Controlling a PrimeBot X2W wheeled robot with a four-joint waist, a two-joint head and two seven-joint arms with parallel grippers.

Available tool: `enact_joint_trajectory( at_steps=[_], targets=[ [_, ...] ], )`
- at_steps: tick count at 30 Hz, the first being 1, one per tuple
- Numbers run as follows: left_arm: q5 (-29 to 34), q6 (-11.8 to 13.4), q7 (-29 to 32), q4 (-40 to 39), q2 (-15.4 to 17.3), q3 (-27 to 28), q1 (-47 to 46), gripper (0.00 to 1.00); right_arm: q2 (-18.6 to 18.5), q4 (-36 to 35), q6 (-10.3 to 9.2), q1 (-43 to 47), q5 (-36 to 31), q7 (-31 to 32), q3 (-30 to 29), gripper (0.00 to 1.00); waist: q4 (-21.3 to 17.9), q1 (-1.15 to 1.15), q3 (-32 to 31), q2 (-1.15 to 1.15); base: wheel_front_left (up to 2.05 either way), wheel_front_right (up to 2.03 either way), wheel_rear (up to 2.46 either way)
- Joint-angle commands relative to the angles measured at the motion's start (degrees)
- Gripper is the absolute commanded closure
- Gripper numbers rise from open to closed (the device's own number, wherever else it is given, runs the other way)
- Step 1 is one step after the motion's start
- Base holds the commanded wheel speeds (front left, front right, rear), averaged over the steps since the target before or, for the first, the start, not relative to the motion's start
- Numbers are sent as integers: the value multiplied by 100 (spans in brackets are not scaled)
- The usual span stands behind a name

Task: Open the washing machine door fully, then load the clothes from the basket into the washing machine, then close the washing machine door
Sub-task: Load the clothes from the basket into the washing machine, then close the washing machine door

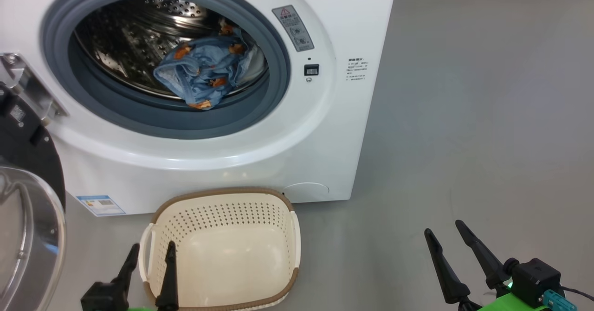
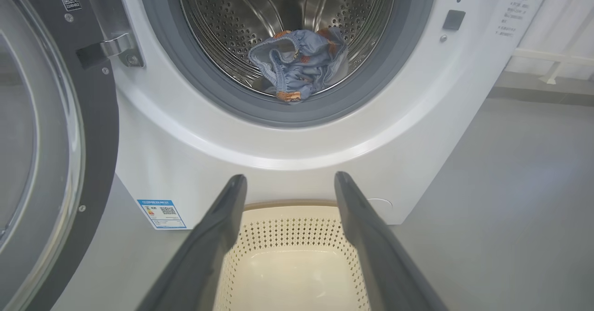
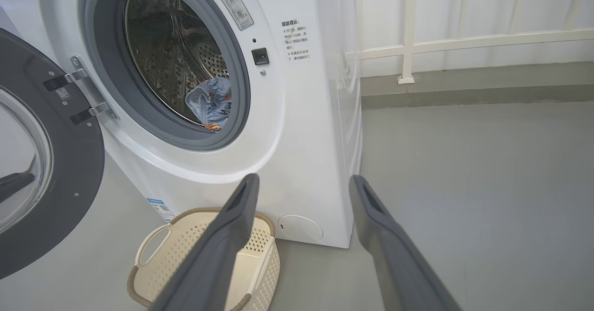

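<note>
Head view, lower left: the left pincer (image 1: 152, 246) is hanging with its two dark fingers spread wide and gripping nothing, tips just over the near left corner of the basket (image 1: 222, 191). At the lower right the right pincer (image 1: 443, 227) is likewise gaping wide and carrying nothing, poised above bare floor (image 1: 464, 116). The basket is sitting on the floor at bottom centre, close against the foot of the washing machine (image 1: 325, 139), and it is looking emptied out.

Along the left edge the washing machine door (image 1: 32, 148) is standing swung open, its metal hinge (image 1: 28, 83) showing above the black rim and its glass bowl bulging toward the camera. Farther back, in the upper centre, the clothes (image 1: 204, 74) are lying heaped at the front of the steel drum (image 1: 139, 32), one blue fold appearing to droop onto the grey gasket (image 1: 274, 46).

The door is probably going to handle as a stiff, fairly heavy thing turning only about its hinge, its glossy rim offering little friction. Pushing flat on the black rim well away from the hinge is looking safer than pinching the curved glass. The soft fold at the gasket may be needing a nudge inward first.
</note>
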Motion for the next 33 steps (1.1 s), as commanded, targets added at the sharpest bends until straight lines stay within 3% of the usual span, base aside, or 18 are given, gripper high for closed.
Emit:
enact_joint_trajectory(
  at_steps=[1,33],
  targets=[
    [38,-7,-37,-216,36,225,-1,0,-89,-119,9,22,46,-27,120,0,29,0,-41,0,0,0,0],
    [-54,80,-37,-879,28,412,716,0,-154,-96,9,362,99,-27,49,0,-44,0,-584,0,0,0,0]
  ],
)
